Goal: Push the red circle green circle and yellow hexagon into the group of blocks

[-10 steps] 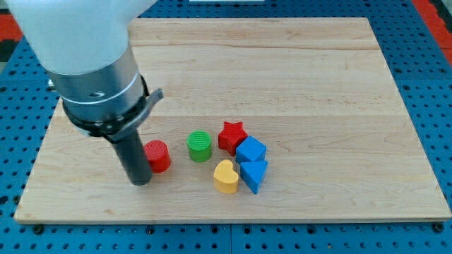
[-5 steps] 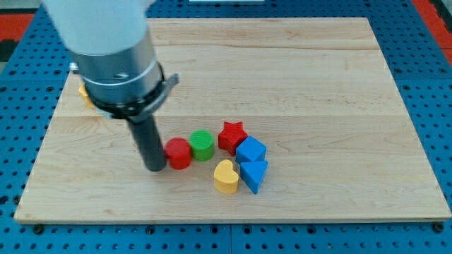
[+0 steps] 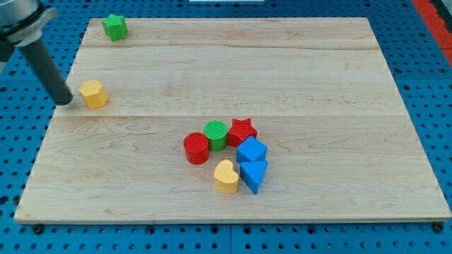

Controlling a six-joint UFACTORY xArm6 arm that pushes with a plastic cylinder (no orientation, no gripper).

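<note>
The red circle (image 3: 196, 149) and green circle (image 3: 216, 134) touch each other at the left of the group, with the green circle against the red star (image 3: 243, 132). The blue cube (image 3: 251, 151), blue triangle (image 3: 253, 175) and yellow heart (image 3: 226, 177) complete the group below the board's middle. The yellow hexagon (image 3: 93, 93) lies alone at the view's left. My tip (image 3: 64, 100) is just left of the yellow hexagon, close to it, at the board's left edge.
A green star (image 3: 114, 27) sits at the board's top left corner. The wooden board (image 3: 318, 92) lies on a blue pegboard surface.
The red circle was pushed right against the green circle, and both moved up to the red star. My tip then moved up and left to beside the yellow hexagon.
</note>
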